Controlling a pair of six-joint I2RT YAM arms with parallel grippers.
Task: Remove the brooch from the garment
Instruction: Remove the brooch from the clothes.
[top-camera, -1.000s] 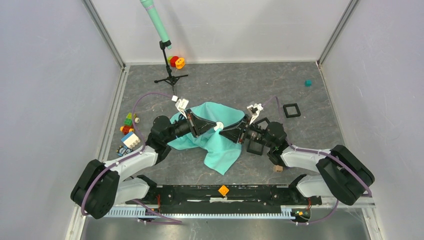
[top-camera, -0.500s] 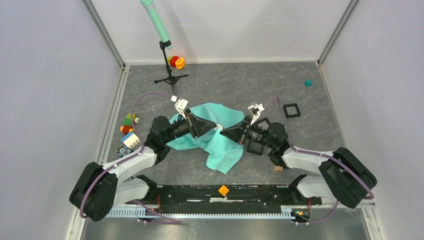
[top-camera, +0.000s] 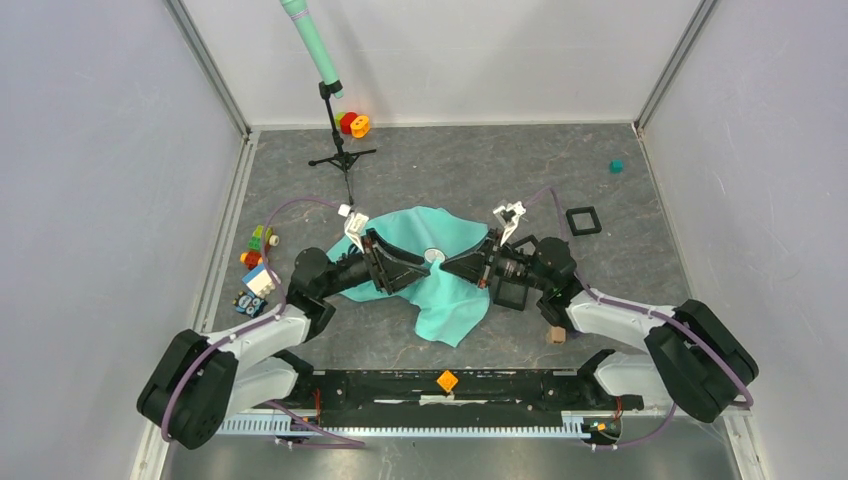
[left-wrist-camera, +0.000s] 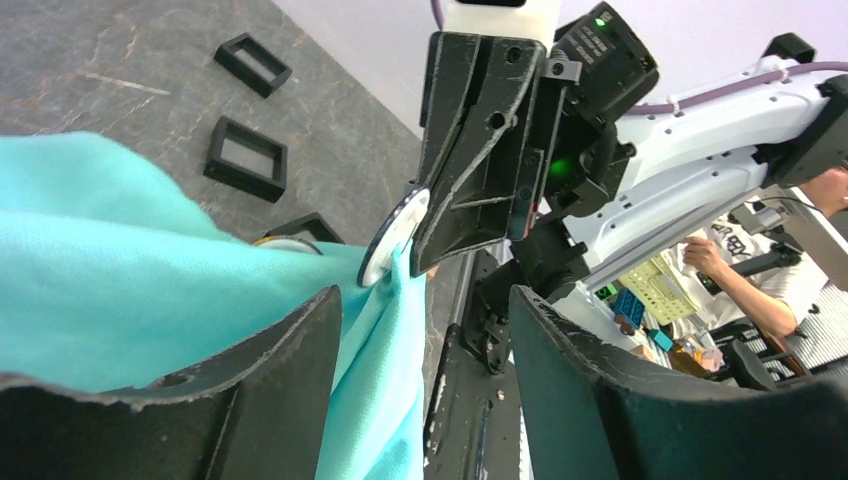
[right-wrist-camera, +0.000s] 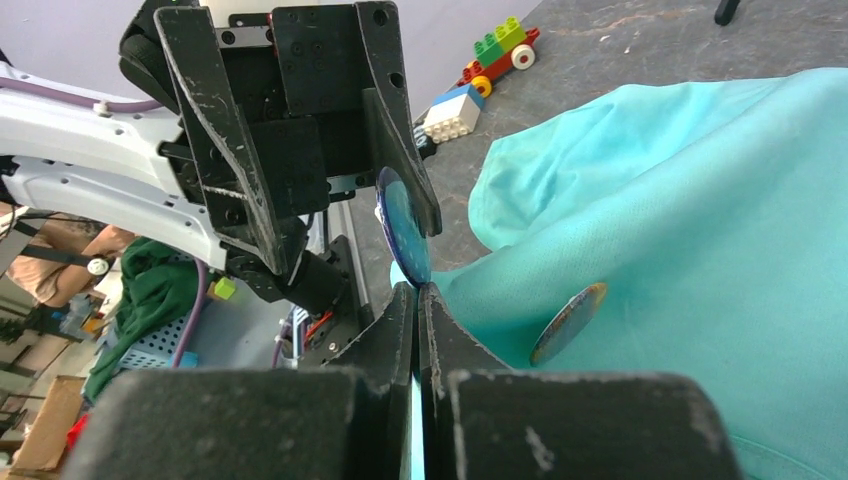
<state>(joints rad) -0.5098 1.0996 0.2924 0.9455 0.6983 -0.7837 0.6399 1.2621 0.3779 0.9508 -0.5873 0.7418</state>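
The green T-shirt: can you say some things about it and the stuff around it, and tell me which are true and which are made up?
1. The T-shirt lies between the two arms. True.
2. The left gripper is squeezed shut. False: its fingers stand wide apart.
3. The right gripper is shut, pinching the T-shirt's cloth. True.
4. The toy bricks lie on the right arm's side. False: they lie on the left arm's side, near the wall.
5. A black square frame lies apart from the T-shirt, on the right arm's side. True.
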